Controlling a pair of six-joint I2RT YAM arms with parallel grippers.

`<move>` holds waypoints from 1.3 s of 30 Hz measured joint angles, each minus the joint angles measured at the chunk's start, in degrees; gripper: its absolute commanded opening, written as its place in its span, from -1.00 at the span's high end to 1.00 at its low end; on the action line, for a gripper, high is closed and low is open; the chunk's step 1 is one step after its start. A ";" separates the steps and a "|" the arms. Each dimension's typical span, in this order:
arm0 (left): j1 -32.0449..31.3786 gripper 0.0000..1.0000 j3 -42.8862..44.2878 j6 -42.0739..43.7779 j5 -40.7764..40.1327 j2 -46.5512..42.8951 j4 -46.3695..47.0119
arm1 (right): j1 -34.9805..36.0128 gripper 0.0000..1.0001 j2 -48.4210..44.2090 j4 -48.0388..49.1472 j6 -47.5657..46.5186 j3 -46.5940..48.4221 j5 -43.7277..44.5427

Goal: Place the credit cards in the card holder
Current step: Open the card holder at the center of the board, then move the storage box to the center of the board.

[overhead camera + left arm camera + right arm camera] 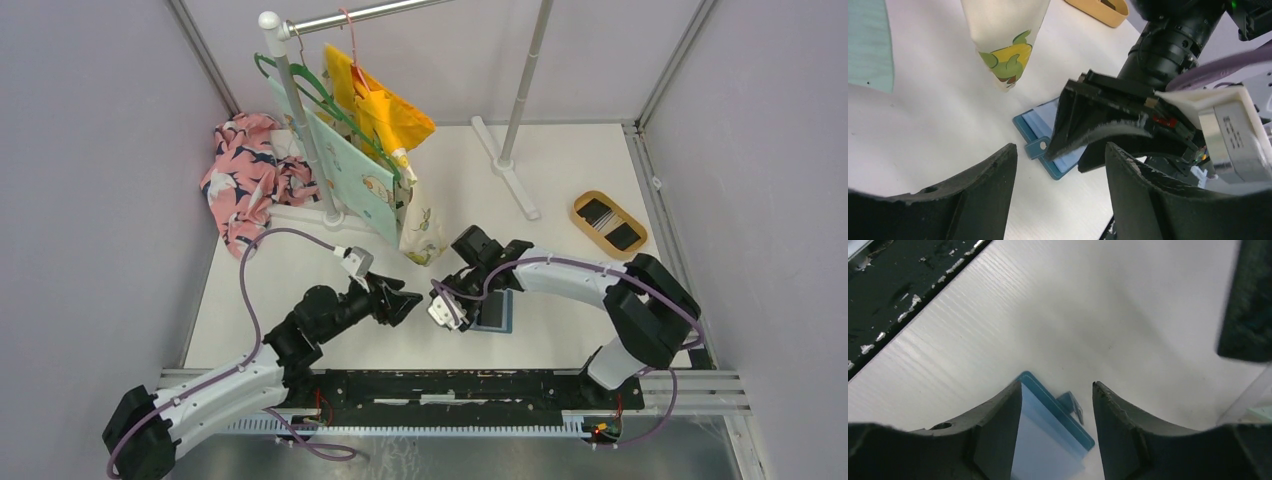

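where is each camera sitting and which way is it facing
Top external: high behind the robot, looking down on the table; left arm, right arm, left tool and right tool show.
Left wrist: on the left arm, facing right; its own fingers frame the right tool.
Right wrist: angled down; its own fingers frame the card holder.
Shared: all three show the card holder.

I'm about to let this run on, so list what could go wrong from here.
1. The open right fingers hover above the teal-blue folding wallet lying flat on the white table; closing may shove it rather than grip it.
2. The open left fingers sit close to the right ones; they could collide.
3. The cream printed cloth hangs just behind the wallet; a rising arm could snag it.
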 measured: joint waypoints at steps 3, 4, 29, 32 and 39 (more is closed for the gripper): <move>0.02 -0.73 0.00 -2.49 -0.94 -1.60 -1.36 | -2.23 -0.51 -2.27 -3.30 0.63 1.79 0.52; 0.02 -0.79 0.00 -3.32 -1.14 -1.84 -1.55 | -3.56 -0.61 -4.04 -4.15 0.22 1.97 0.44; 0.02 -0.99 48.02 10.05 -1.11 29.55 -39.58 | -67.69 -0.59 -21.99 26.18 70.34 -12.39 10.54; 0.09 -0.95 47.95 13.40 -2.45 31.54 -41.16 | -67.06 -0.53 -18.86 26.62 69.55 -10.71 10.54; 1.62 -0.94 46.82 17.20 -4.04 32.74 -41.68 | -63.95 -0.37 -5.97 18.93 56.15 -0.79 12.04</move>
